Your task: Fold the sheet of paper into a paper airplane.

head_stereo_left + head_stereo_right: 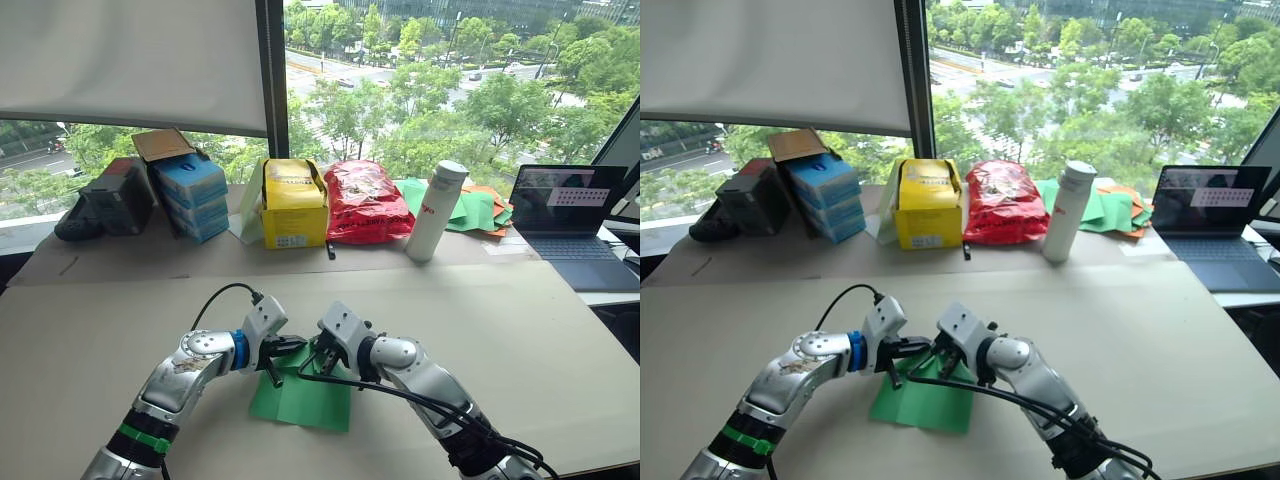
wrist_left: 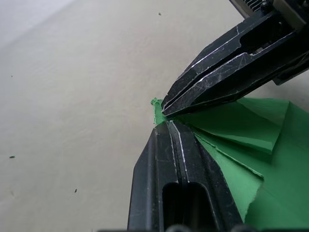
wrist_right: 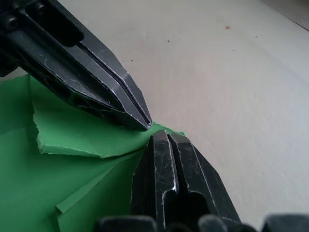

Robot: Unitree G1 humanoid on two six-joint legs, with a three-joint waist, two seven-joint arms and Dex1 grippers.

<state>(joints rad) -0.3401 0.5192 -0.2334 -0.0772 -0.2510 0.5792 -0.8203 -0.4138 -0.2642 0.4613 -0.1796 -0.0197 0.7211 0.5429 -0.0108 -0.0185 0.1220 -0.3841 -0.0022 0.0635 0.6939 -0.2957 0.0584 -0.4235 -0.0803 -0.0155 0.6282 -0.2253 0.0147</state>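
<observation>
1. The sheet of paper (image 1: 303, 398) lies flat on the surface (image 1: 520, 340) in the lower centre of the head views. It is bright green and partly folded, with layered flaps meeting at a point on its far edge.
2. The folded point (image 2: 157, 104) sits where both grippers meet. One flap edge near it is ragged.
3. The left gripper (image 1: 283, 352) enters from the lower left. Its two black fingers are pressed together, tips clenched on the point of the sheet of paper.
4. The right gripper (image 1: 318, 357) enters from the lower right. Its fingers are likewise pressed together on the same point, tip to tip with the left gripper.
5. The surface is pale beige and bare around the sheet of paper.
6. Along the far edge, left to right: a black bag (image 1: 105, 203), a stack of blue boxes (image 1: 188, 196), a yellow box (image 1: 293, 205), a red bag (image 1: 362, 200), a white bottle (image 1: 436, 211), and a heap of green and orange sheets (image 1: 478, 210).
7. A laptop (image 1: 575, 225) stands open at the right of the frame.
</observation>
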